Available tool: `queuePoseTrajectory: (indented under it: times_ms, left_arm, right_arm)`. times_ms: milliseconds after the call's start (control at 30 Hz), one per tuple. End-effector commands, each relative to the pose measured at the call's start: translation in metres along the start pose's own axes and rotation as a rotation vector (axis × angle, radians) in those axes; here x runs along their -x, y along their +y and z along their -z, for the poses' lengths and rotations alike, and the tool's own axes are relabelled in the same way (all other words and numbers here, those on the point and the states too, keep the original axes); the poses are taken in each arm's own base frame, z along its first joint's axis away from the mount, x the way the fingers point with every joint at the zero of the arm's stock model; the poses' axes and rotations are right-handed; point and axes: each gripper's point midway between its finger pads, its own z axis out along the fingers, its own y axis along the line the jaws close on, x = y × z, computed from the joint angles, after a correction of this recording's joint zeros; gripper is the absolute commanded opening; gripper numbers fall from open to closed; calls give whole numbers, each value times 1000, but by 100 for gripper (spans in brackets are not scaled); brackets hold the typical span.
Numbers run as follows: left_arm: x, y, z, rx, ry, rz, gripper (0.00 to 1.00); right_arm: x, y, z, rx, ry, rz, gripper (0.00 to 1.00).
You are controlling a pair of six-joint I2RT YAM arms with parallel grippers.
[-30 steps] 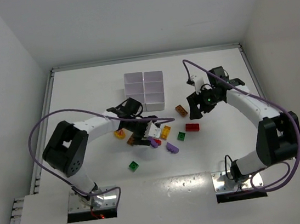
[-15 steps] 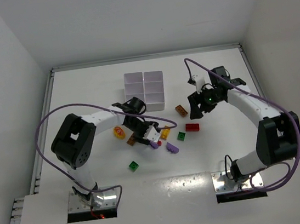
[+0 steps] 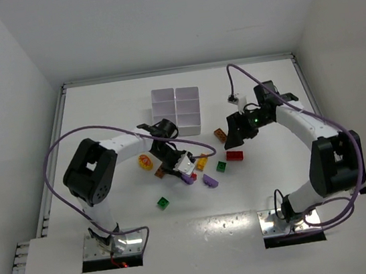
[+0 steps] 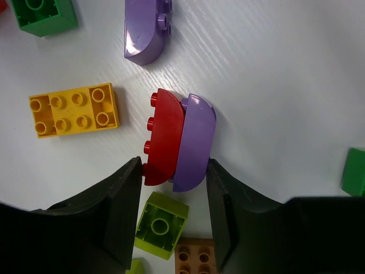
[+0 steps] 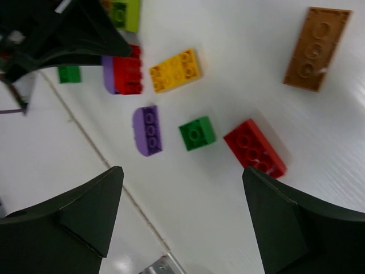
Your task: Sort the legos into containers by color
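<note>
The left pincer (image 4: 173, 165) clamps a red-purple pair (image 4: 179, 134) of bricks lying on the table (image 4: 274, 85), one finger on each side. The right pincer (image 5: 182, 171) hangs wide open above a red brick (image 5: 255, 147) and a green brick (image 5: 197, 132). The tray (image 3: 176, 103) sits just beyond the loose bricks.

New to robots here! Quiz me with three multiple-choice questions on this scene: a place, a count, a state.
1. The red curved brick lies: A) atop a yellow brick; B) against a purple curved brick, between the left jaws; C) alone.
2. The white tray's compartments number: A) four; B) six; C) nine.
3. The right jaws are: A) wide open, empty; B) gripping a green brick; C) shut.
Answers: B, the left wrist view shows them touching; B, a two-by-three grid; A, only table shows between them.
</note>
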Motion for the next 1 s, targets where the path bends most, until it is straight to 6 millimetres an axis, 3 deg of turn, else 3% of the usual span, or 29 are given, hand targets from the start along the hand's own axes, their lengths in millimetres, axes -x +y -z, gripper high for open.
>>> queuePoseTrajectory:
  times_ms: [0,100,267,400,700,967]
  left_arm:
    - [21,11,18,60,-68,17,22]
    - [33,21,32,136,-71,-2,22]
    - [55,47,59,315,-83,-56,22]
    - [66,55,72,362,-95,-60,22]
    - [91,61,78,410,-123,-129,22]
    - [106,73,89,466,-140,-177,22]
  right_arm:
    - [30,34,7,191,-83,-11,86]
    - [37,51,7,307,-97,-4,86]
    - [40,61,-3,432,-91,-96,83]
    - [48,70,-5,520,-99,-152,79]
    - [52,99,-17,605,-61,-126,74]
    - [49,104,-28,622,-33,-151,73]
